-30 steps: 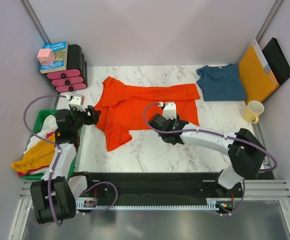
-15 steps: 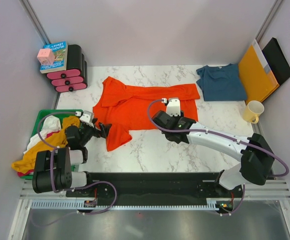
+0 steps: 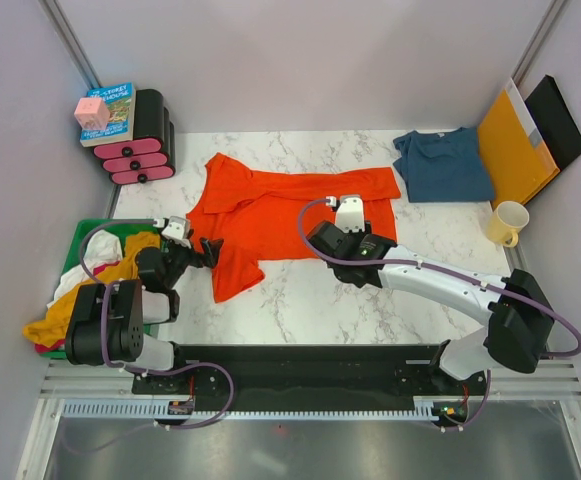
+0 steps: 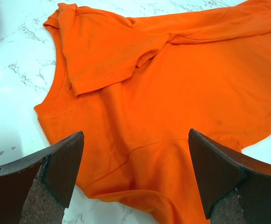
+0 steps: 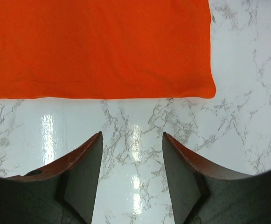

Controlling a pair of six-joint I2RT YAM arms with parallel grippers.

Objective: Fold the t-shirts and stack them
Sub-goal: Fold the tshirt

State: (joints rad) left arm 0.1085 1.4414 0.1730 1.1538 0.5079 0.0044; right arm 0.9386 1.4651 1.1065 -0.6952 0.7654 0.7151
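Two t-shirts lie apart on the white marble table [image 3: 320,300]. The bright orange-red cotton t-shirt [image 3: 270,215] is spread left of centre, one sleeve turned in over its chest. The dark teal-blue cotton t-shirt [image 3: 445,165] lies loosely folded at the far right, just beside the stiff orange-yellow paper envelope [image 3: 510,145].

The left gripper [image 4: 135,182] hangs low over the near left edge of the orange-red shirt. Its jaws are spread to their widest with nothing between them.

The right gripper [image 5: 131,172] is over bare marble just off the shirt's near right corner. Its jaws are partly apart and hold nothing.

A pale yellow mug [image 3: 508,222] stands near the teal-blue shirt. A green bin [image 3: 75,240] at the left holds mustard-yellow and white garments.
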